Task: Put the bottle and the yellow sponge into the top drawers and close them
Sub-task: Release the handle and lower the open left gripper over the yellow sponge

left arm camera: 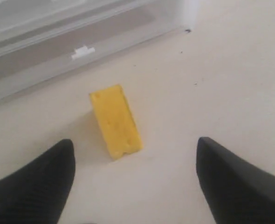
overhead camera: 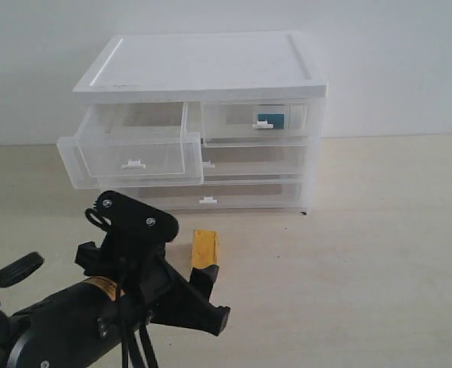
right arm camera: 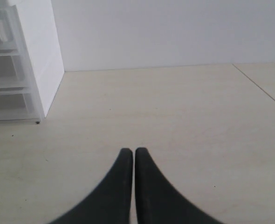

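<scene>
The left gripper (left arm camera: 135,141) has its fingers (left arm camera: 39,182) spread wide. Just ahead of the tips, closer to one finger than the other and touching neither, the yellow sponge (left arm camera: 115,120) lies on the table (left arm camera: 212,84), with bare tabletop all round its edges and the widest room beside the farther finger. Beyond the sponge, apart from its far edge, stands the cabinet (overhead camera: 211,65), its lowest drawer front and white tab handle (left arm camera: 83,52) facing the fingers. Higher up, the top left drawer (overhead camera: 134,153) is pulled out, its front edge overhanging the table toward the gripper. The top right drawer (overhead camera: 287,123) sits flush and closed, the bottle (overhead camera: 270,119) inside it behind the clear front. The right gripper (right arm camera: 130,151) has its fingers pressed together; ahead of them open tabletop runs to the wall (right arm camera: 175,32), the cabinet's side well apart from them
</scene>
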Controlling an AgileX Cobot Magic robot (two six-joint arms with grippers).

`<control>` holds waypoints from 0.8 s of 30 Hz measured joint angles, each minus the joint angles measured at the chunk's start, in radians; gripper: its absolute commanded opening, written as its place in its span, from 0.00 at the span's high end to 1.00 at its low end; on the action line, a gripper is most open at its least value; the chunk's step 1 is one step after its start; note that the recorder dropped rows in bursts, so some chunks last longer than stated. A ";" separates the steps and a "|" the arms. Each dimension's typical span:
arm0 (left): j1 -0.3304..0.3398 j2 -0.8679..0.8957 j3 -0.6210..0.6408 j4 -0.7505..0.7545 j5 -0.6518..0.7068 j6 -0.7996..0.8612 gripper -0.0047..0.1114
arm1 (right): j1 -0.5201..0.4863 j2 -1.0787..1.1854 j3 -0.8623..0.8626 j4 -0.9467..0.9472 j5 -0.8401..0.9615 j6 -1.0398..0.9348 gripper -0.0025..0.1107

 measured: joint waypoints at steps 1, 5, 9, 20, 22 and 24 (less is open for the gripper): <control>-0.002 0.000 -0.017 0.000 0.013 0.003 0.37 | 0.000 0.000 0.000 0.000 0.000 0.000 0.98; -0.004 0.026 -0.066 0.000 -0.001 0.007 0.37 | 0.000 0.000 0.000 0.000 0.000 0.000 0.98; -0.006 0.103 -0.099 -0.005 -0.045 0.009 0.37 | 0.000 0.000 0.000 0.000 0.000 0.000 0.98; -0.006 0.242 -0.179 -0.067 -0.155 0.010 0.37 | 0.000 0.000 0.000 0.000 0.000 0.000 0.98; 0.001 0.256 -0.186 -0.070 -0.157 0.010 0.37 | 0.000 0.000 0.000 0.000 0.000 0.000 0.98; 0.013 0.267 -0.193 -0.074 -0.157 -0.007 0.37 | 0.000 0.000 0.000 0.000 0.000 0.000 0.98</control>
